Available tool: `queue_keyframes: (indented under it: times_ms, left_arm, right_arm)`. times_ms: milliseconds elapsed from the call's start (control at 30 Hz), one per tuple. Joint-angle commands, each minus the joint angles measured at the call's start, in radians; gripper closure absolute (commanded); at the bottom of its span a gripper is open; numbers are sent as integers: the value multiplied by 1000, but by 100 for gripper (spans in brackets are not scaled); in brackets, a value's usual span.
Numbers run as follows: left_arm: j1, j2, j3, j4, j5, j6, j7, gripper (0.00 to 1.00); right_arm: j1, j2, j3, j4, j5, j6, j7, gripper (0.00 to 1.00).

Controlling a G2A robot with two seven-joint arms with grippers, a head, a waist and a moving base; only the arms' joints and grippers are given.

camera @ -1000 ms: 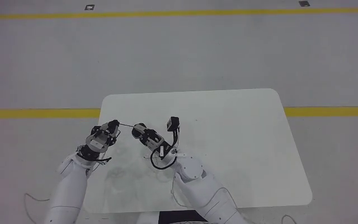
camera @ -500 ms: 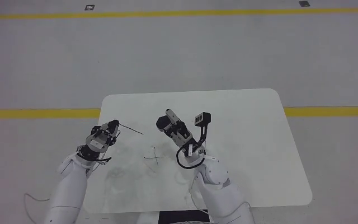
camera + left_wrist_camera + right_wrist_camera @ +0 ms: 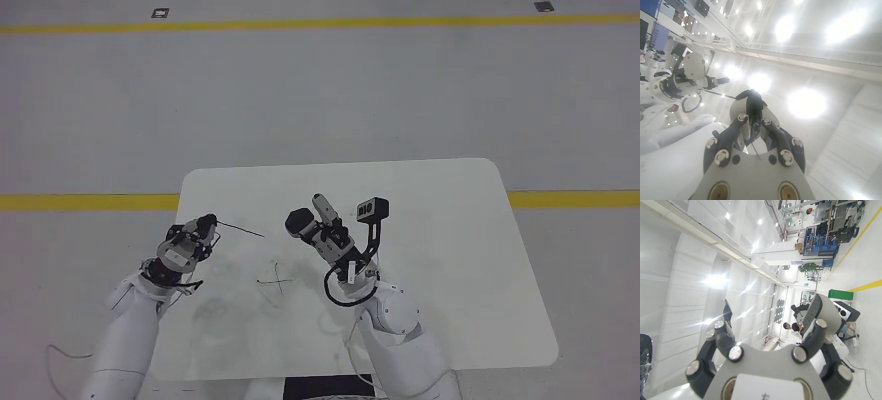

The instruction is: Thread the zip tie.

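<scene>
Left end effector (image 3: 203, 226), clamped on the zip tie (image 3: 240, 230) over the tabletop's (image 3: 450, 230) 9 o'clock side, tail pointing toward 3 o'clock. Right end effector (image 3: 308, 213), wide open and empty, nearby. Risk: the thin tail may flex, so a regrasp misses.

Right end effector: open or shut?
Open: the right end effector shows its fingers wide apart, with nothing held between them.
</scene>
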Motion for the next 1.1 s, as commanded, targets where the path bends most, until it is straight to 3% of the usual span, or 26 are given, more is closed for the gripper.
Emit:
queue_keyframes:
  times_ms: [0, 233, 433, 533, 700, 900, 1067]
  left_arm:
    - [7, 5, 11, -12, -31, 0, -20, 100]
    - [25, 33, 33, -78, -95, 0, -26, 100]
    - [39, 55, 43, -146, -117, 0, 9, 100]
    - [47, 64, 39, -177, -110, 0, 59, 100]
    - [72, 72, 30, -239, -90, 0, 228, 100]
    - [98, 74, 20, -277, -85, -6, 303, 100]
    - [105, 74, 14, -282, -92, -24, 331, 100]
  right_arm:
    - [0, 0, 1, 0, -1, 1, -3, 0]
    - [-9, 13, 23, -35, -23, 0, -66, 0]
    - [-29, 22, 39, -97, -30, 0, -95, 0]
    - [-39, 27, 51, -135, -45, 0, -107, 0]
    - [-52, 33, 58, -162, -67, 0, -124, 0]
    - [-52, 38, 55, -157, -71, 0, -144, 0]
    - [-51, 41, 51, -166, -94, 0, -175, 0]
